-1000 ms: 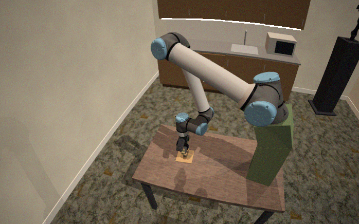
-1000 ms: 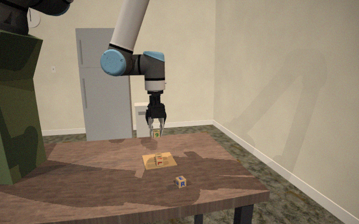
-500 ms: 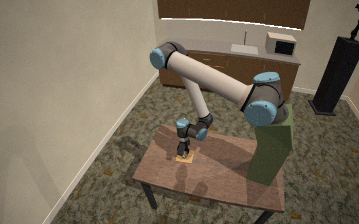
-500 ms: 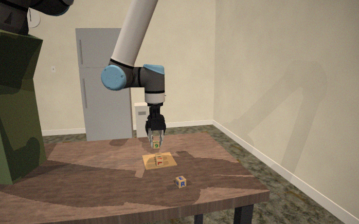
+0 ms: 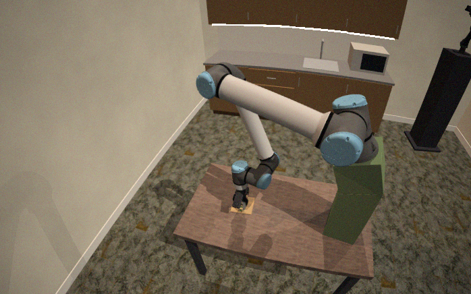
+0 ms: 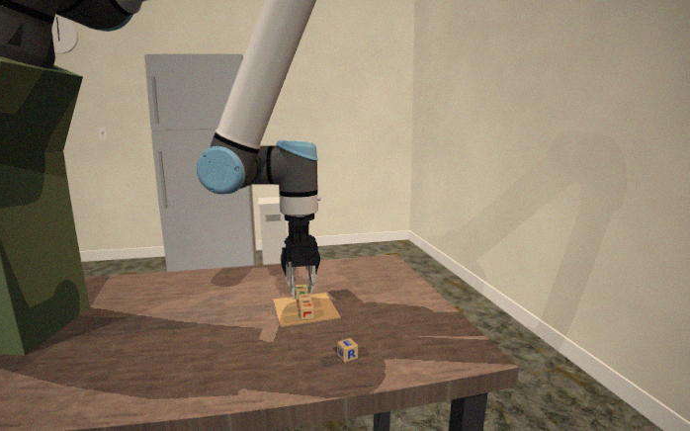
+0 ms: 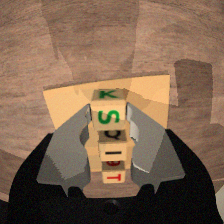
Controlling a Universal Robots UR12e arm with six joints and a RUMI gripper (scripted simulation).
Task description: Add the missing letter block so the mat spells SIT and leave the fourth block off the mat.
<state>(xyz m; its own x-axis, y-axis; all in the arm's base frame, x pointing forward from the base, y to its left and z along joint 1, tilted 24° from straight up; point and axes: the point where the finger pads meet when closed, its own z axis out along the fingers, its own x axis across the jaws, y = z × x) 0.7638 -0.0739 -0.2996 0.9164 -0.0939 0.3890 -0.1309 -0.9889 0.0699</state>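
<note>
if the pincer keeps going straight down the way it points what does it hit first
Most likely the mat. The pincer points straight down, shut on the S block, which hangs at the end of the row beside the I block. That block would touch the mat before the fingers do; the remaining gap is unclear.

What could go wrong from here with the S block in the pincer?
1. The pincer is shut on the S block right beside the I block; opening or retreating could nudge the row.
2. The S block sits near the mat's far edge and may overhang.
</note>
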